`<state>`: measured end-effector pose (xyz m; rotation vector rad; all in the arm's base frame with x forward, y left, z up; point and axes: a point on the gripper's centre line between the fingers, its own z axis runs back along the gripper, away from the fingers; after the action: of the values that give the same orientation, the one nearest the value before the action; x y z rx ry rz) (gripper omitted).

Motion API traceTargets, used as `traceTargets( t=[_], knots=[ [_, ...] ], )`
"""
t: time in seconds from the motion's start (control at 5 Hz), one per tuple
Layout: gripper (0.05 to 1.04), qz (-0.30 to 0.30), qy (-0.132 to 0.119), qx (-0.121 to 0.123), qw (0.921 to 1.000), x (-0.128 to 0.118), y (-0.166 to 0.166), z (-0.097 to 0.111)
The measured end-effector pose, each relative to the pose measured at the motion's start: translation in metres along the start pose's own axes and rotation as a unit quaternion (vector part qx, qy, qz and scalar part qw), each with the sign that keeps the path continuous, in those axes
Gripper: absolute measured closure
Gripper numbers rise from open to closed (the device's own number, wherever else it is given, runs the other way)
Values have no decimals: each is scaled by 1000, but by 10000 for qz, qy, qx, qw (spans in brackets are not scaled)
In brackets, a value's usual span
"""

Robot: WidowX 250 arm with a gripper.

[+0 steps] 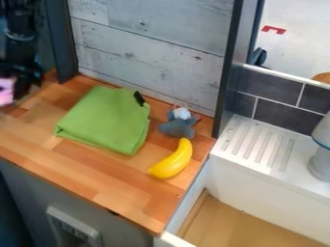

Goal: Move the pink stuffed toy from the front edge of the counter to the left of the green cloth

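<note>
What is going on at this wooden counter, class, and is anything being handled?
A black robot arm is at the upper left, its tool close to a pink object at the picture's edge; whether it grips that object I cannot tell. Nothing is handling the folded green cloth, the small grey stuffed toy or the yellow banana. They lie on the wooden counter, the toy between the cloth and the wall, the banana nearer the front edge.

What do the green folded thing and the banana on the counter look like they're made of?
The green thing looks like matte fabric, perhaps felt or fleece, going by its soft folds and rounded edges. The banana seems to be smooth plastic: even yellow, with a glossy highlight.
</note>
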<state>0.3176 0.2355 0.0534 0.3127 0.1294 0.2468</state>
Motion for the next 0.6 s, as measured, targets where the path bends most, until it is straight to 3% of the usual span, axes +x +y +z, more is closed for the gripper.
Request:
traceTargets(
  t=[0.2,0.6],
  knots=[
    [578,-61,6,-283,9996,17,-12,-19],
    [578,-62,43,-215,9997,46,-16,-33]
  ],
)
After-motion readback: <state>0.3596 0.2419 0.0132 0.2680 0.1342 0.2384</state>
